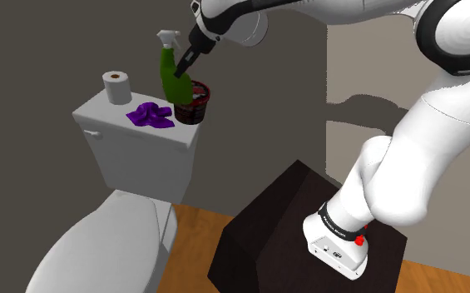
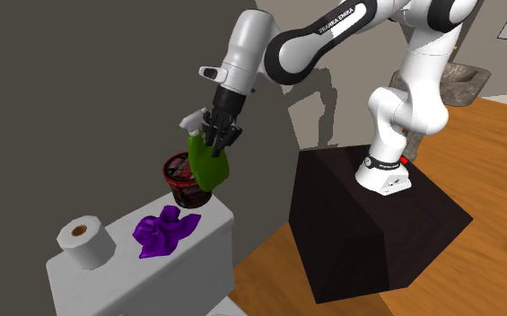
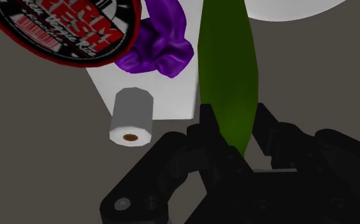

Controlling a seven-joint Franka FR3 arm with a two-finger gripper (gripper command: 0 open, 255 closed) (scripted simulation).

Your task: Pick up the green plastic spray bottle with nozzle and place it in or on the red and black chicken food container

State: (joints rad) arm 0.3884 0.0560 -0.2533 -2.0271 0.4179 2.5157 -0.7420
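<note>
The green spray bottle [image 1: 173, 76] with a pale nozzle hangs in the air, clasped near its top by my black gripper [image 1: 186, 65], which is shut on it. The bottle's body hangs just above and beside the red and black container [image 1: 193, 101] standing on the toilet tank lid [image 1: 112, 119]. From across, the bottle [image 2: 209, 167] overlaps the container's [image 2: 181, 179] rim under the gripper [image 2: 216, 135]. In the wrist view the green body [image 3: 228, 70] runs away from the fingers, with the container's lid [image 3: 70, 28] off to one side.
A crumpled purple cloth [image 1: 151, 116] and a toilet paper roll [image 1: 117, 86] lie on the tank lid next to the container. The white toilet bowl [image 1: 96, 250] sits below. A dark box stand [image 1: 308, 233] carries the arm's base over a wooden floor [image 2: 476, 171].
</note>
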